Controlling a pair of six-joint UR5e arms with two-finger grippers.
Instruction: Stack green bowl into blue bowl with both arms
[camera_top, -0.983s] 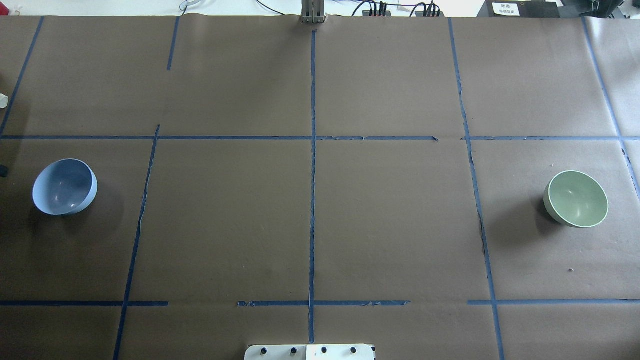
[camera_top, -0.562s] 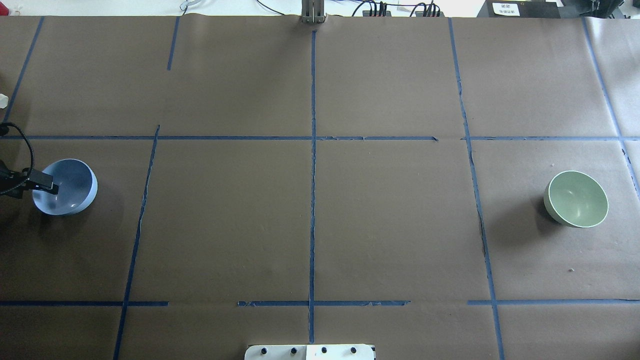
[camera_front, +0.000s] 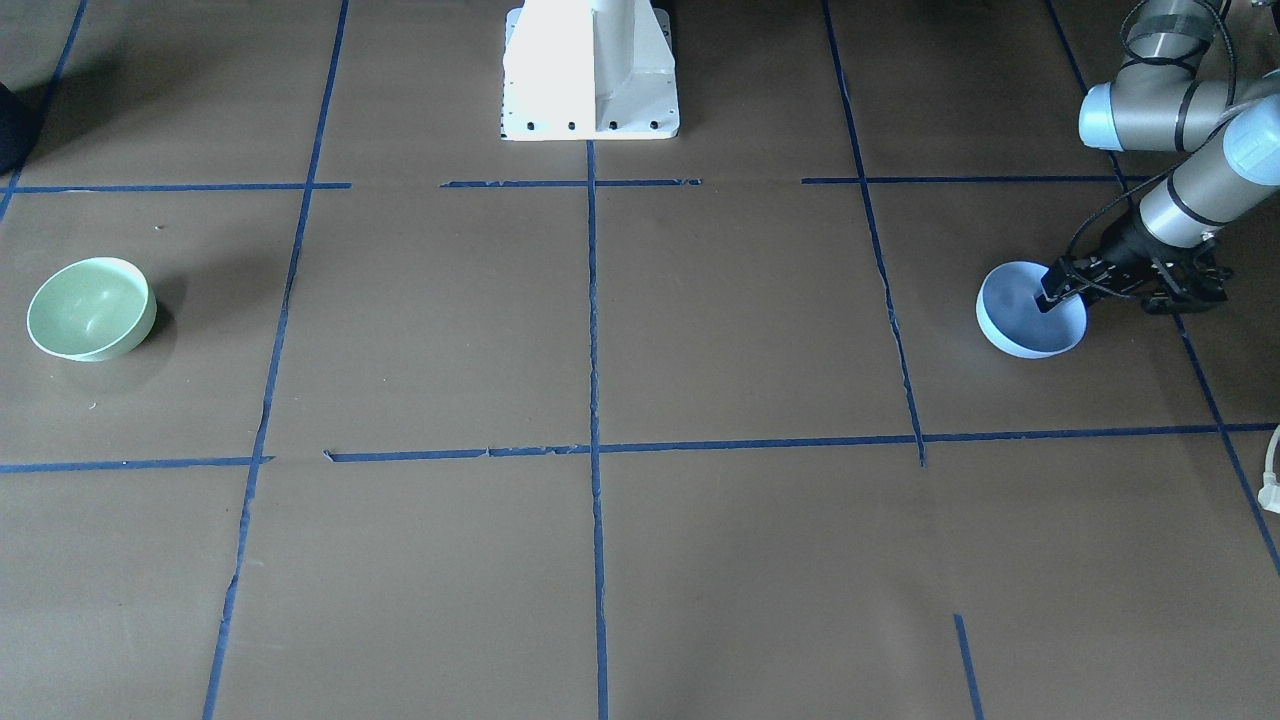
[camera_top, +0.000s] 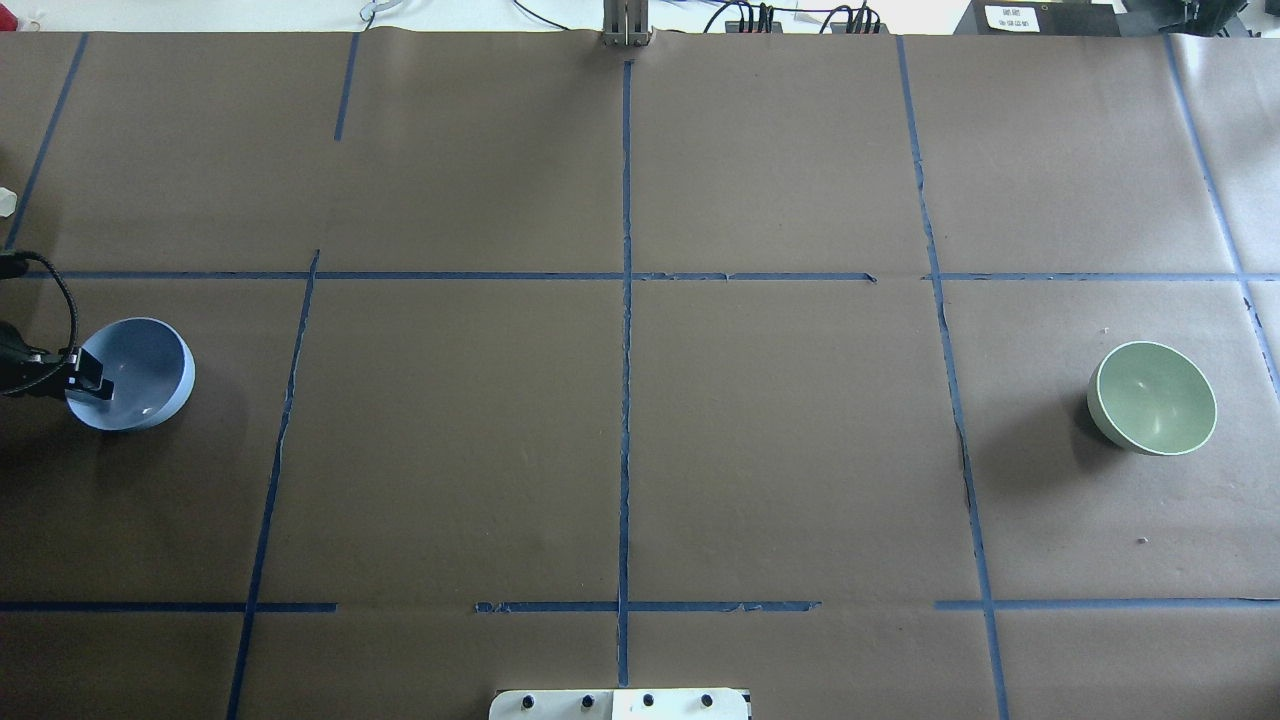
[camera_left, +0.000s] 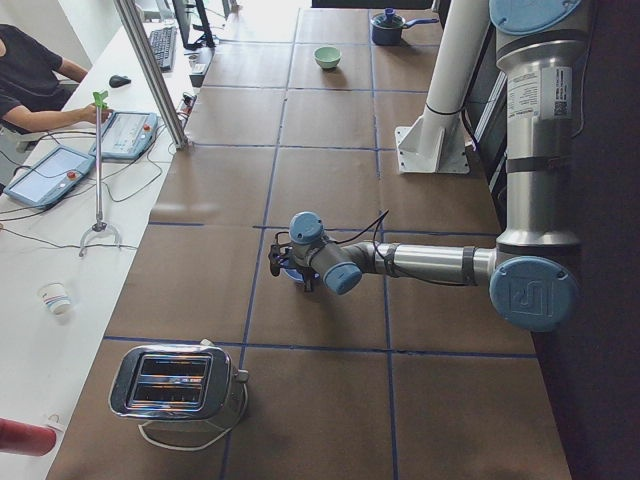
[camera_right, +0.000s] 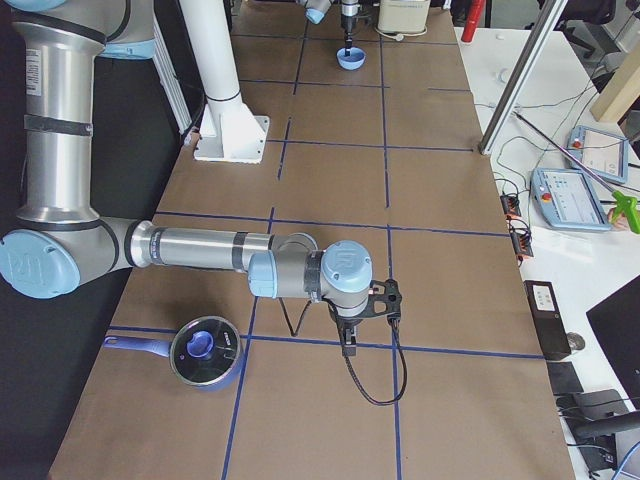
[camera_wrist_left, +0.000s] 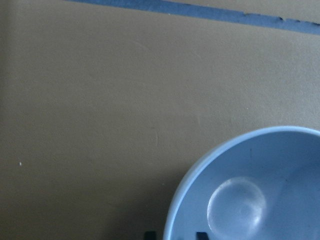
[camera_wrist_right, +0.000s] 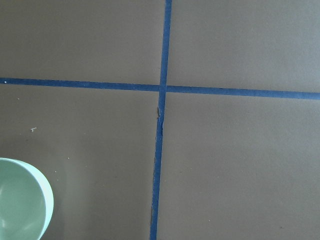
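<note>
Surface (camera_top: 780, 450): brown paper covering, divided into squares by blue tape lines (camera_top: 626, 400); white pedestal base (camera_front: 590, 70) at the robot's edge.

Item 1, blue bowl (camera_top: 145, 360): upright, empty, glossy, at the robot's left end of the surface.

Item 2, green bowl (camera_top: 1152, 398): upright, empty, at the robot's right end, well apart from the blue bowl; untouched. Its rim shows in the lower left corner of the right wrist view.

Item 3, left hand (camera_top: 95, 380): lowered onto the outer side of the blue bowl. The fingers stand apart and straddle the rim, one tip inside the bowl and one outside, not closed on it.

Item 4, right hand (camera_right: 348, 345): pointing down above the surface. It shows in the right side view only, so whether its fingers are apart or together cannot be told.

Sundries: toaster (camera_left: 175, 385) beyond the blue bowl's end; lidded saucepan (camera_right: 205, 350) near the right arm.
</note>
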